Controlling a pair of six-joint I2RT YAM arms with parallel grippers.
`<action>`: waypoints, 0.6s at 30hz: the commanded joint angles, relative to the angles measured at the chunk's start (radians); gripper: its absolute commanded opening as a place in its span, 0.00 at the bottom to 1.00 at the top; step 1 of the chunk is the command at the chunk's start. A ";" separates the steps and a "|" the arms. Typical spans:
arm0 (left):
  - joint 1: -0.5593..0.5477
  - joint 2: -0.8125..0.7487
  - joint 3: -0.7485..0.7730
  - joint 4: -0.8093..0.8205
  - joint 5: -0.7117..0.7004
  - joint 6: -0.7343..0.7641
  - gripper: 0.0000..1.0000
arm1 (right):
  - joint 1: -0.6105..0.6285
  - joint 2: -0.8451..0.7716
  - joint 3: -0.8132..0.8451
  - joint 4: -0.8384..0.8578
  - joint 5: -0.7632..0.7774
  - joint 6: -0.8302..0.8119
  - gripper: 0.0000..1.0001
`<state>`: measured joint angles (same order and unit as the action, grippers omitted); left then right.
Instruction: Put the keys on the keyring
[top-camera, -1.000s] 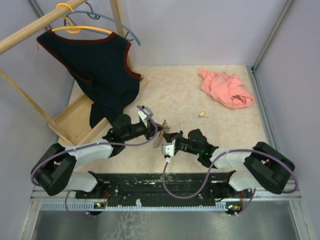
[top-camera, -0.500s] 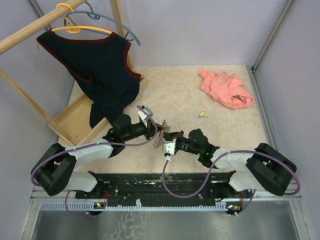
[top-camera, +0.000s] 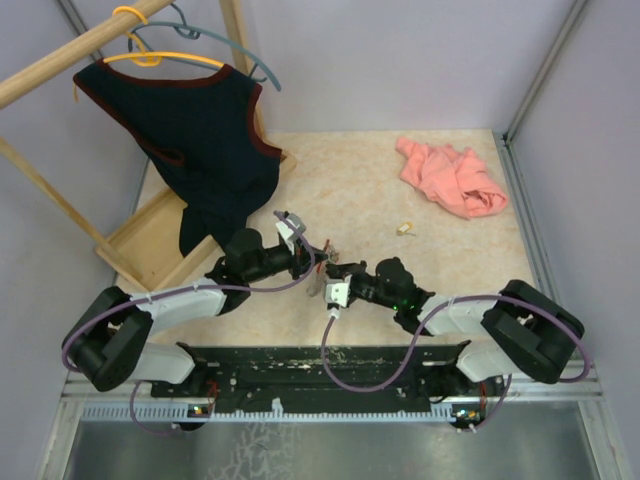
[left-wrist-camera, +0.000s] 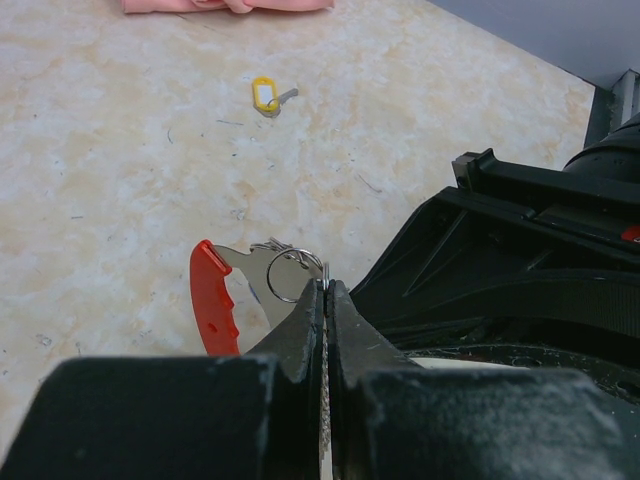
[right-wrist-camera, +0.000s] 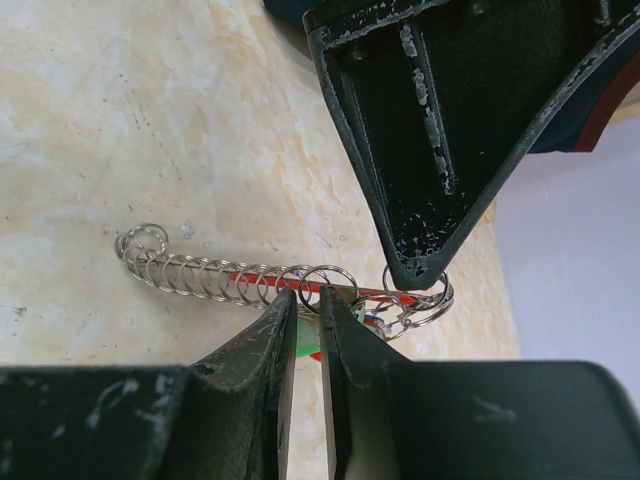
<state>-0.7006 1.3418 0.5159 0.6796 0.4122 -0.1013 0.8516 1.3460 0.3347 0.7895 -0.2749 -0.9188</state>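
The keyring (right-wrist-camera: 230, 278) is a row of silvery rings over a thin red strip, held up above the table between my two grippers (top-camera: 329, 256). My left gripper (left-wrist-camera: 326, 288) is shut on a thin ring at one end of it; its finger (right-wrist-camera: 415, 240) shows in the right wrist view above a cluster of rings. My right gripper (right-wrist-camera: 308, 296) is slightly open at the rings near the middle, its fingertips a sliver apart. A flat metal piece with a red grip (left-wrist-camera: 210, 300) hangs on a small ring by the left fingertips. A key with a yellow tag (top-camera: 404, 228) lies loose on the table, also in the left wrist view (left-wrist-camera: 266, 95).
A pink cloth (top-camera: 450, 177) lies at the back right. A black vest (top-camera: 200, 140) hangs on a wooden rack with a tray base (top-camera: 145, 245) at the left. Walls close in the table on both sides and at the back.
The right arm has edged slightly left toward the left gripper. The left arm and the loose key have not moved.
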 joint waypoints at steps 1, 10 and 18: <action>-0.003 -0.006 0.021 0.028 0.016 -0.009 0.00 | -0.009 0.005 0.012 0.046 -0.038 0.028 0.16; -0.004 -0.002 0.022 0.028 0.022 -0.013 0.00 | -0.020 0.042 0.029 0.057 -0.040 0.031 0.17; -0.004 0.007 0.020 0.049 0.034 -0.042 0.00 | -0.023 0.091 0.023 0.156 -0.030 0.077 0.17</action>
<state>-0.7006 1.3479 0.5159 0.6678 0.4126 -0.1116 0.8394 1.4067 0.3355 0.8509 -0.3012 -0.8997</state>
